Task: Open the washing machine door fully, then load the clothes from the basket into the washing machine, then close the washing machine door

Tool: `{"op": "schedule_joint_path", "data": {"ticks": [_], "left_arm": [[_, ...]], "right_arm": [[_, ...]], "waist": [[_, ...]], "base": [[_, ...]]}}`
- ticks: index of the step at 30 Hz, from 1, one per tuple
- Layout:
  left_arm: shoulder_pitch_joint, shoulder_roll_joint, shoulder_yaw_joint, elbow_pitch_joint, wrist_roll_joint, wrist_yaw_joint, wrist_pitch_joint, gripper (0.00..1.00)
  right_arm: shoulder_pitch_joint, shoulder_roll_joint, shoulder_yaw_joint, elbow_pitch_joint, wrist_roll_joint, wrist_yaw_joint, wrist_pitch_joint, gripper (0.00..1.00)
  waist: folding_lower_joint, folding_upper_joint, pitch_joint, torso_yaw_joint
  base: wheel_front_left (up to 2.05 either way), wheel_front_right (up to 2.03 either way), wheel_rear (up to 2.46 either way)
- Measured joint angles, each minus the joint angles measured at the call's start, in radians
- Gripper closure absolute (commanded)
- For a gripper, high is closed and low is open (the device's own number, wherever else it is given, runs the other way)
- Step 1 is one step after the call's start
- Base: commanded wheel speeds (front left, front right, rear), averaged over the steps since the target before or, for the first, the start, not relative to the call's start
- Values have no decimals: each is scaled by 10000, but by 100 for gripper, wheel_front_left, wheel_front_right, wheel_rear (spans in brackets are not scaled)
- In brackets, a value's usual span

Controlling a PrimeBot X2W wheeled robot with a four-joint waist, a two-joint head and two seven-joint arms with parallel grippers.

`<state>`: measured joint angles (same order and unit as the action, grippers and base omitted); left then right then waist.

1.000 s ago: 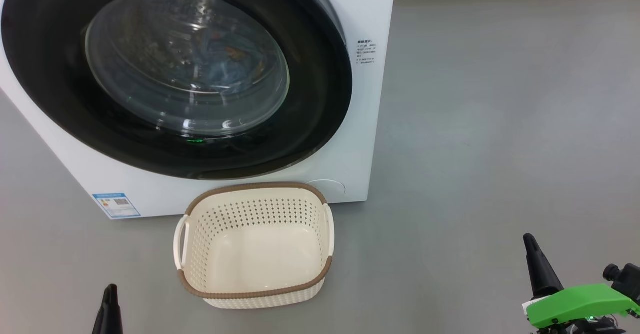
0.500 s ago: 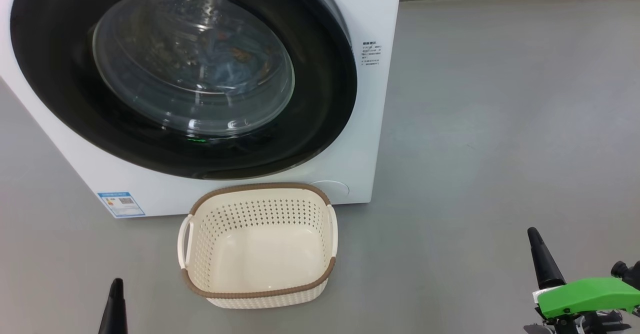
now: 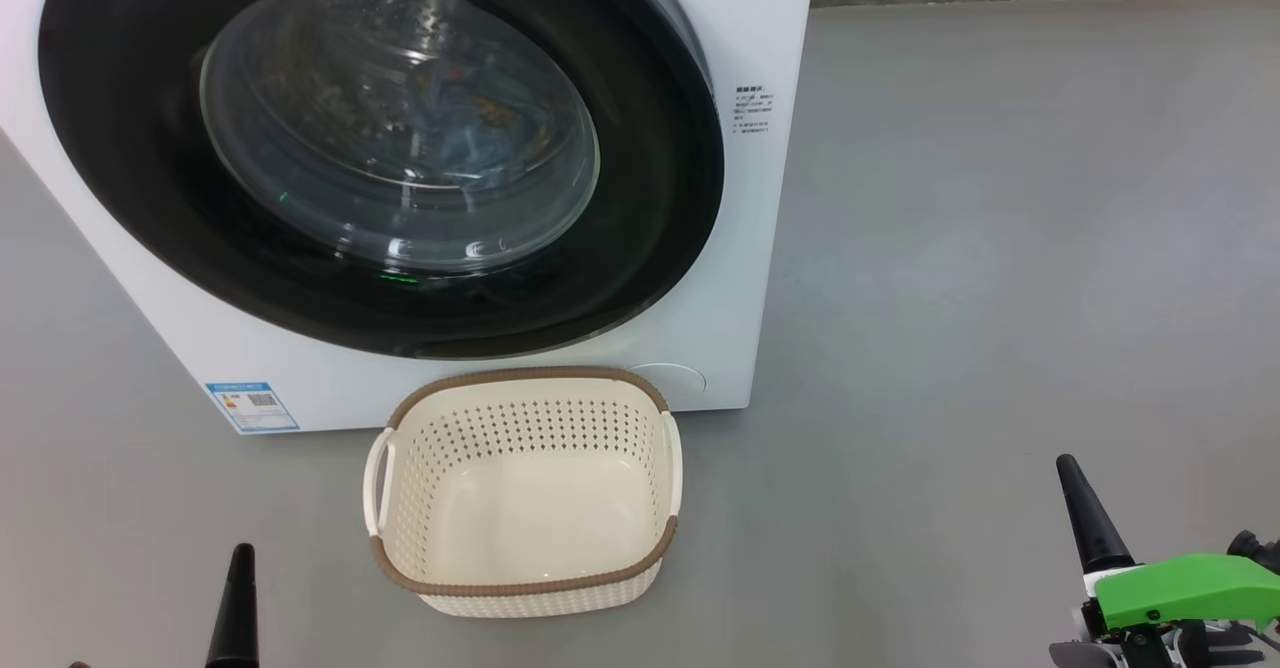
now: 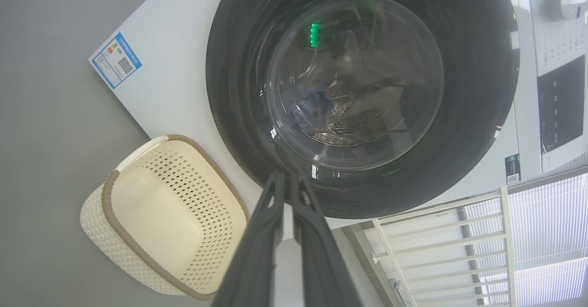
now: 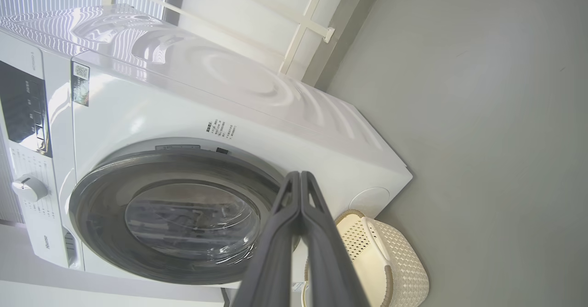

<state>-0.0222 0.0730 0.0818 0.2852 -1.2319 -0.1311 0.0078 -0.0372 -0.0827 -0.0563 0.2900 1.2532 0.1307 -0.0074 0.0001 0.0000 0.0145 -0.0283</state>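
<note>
The left end effector point(image 3: 241, 563), pinched shut on nothing, sits left of the basket point(image 3: 540, 603). The right end effector point(image 3: 1075, 488), likewise shut on nothing, is well right of it. Just behind the basket stands the washing machine point(image 3: 760, 28), its door point(image 3: 130, 148) closed and the clothes point(image 3: 470, 138) visible behind the glass.

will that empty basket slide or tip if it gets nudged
The basket looks empty, with thin perforated walls, so probably very light. Low and wide-based on the smooth grey floor, it would likely slide rather than tip. It looks like moulded plastic, so likely stiff, maybe flexing slightly.
</note>
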Motion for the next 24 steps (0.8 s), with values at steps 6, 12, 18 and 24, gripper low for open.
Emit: {"op": "schedule_joint_path", "data": {"ticks": [6,12,18,24], "left_arm": [[-13,-52,2,-6,-617,0,148,100],[-180,-82,2,-29,-1225,0,349,100],[-199,-184,4,-38,-1841,0,485,100],[-241,-244,4,-44,-2452,0,644,100]], "right_arm": [[-23,77,-123,-27,594,0,171,100],[-63,127,-174,-46,1206,0,339,100],[-167,161,-280,-92,1789,-2,522,100],[-167,192,-433,-107,2401,-2,694,100]], "waist": [[-1,0,-19,48],[0,0,-38,96],[0,0,-58,144],[0,0,-77,192]], "base": [[0,0,0],[0,0,0],[0,0,0],[0,0,0]]}}
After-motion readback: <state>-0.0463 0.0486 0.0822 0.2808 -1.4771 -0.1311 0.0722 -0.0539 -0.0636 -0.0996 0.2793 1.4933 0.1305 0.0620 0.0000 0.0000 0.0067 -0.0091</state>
